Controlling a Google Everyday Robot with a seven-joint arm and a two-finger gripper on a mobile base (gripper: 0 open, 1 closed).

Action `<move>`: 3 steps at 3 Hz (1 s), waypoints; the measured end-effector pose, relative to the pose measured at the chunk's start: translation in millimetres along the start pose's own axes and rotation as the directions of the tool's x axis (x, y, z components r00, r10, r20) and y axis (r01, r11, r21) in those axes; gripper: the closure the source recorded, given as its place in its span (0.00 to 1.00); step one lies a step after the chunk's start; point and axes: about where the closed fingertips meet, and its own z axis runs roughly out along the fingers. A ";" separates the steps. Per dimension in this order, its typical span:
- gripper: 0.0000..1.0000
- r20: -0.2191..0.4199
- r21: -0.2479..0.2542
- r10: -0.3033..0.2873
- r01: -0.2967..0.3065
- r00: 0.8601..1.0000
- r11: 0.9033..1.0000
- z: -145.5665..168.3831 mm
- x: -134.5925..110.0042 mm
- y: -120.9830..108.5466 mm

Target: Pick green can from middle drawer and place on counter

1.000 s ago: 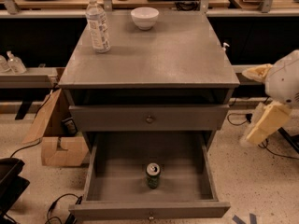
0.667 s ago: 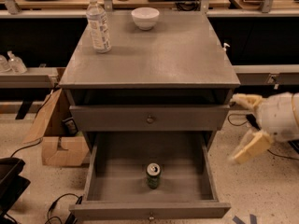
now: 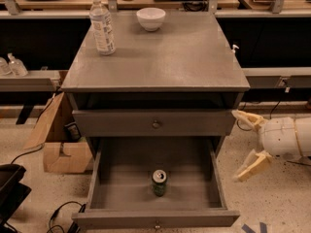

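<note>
The green can (image 3: 159, 182) stands upright on the floor of the open middle drawer (image 3: 112, 195), near its front centre, silver lid up. The grey counter (image 3: 165, 57) tops the cabinet above it. My gripper (image 3: 240, 144) is to the right of the cabinet, level with the drawers, pointing left. Its two pale fingers (image 3: 252, 165) are spread wide and hold nothing. It is apart from the can and outside the drawer's right wall.
A clear plastic bottle (image 3: 102, 25) and a white bowl (image 3: 150, 18) stand at the back of the counter. A shut drawer front with a knob (image 3: 155, 124) sits above the open drawer. A cardboard box (image 3: 58, 140) lies on the floor at left.
My gripper has moved left and down toward the cabinet's right side. The can and drawer have not moved.
</note>
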 end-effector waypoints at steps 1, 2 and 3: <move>0.00 0.000 0.000 0.000 0.000 1.000 1.000 -0.1 -0.4 0.0; 0.00 0.057 -0.011 -0.011 0.011 0.998 1.000 33.3 15.7 2.1; 0.00 0.189 -0.043 -0.042 0.051 0.981 0.998 104.4 45.2 4.7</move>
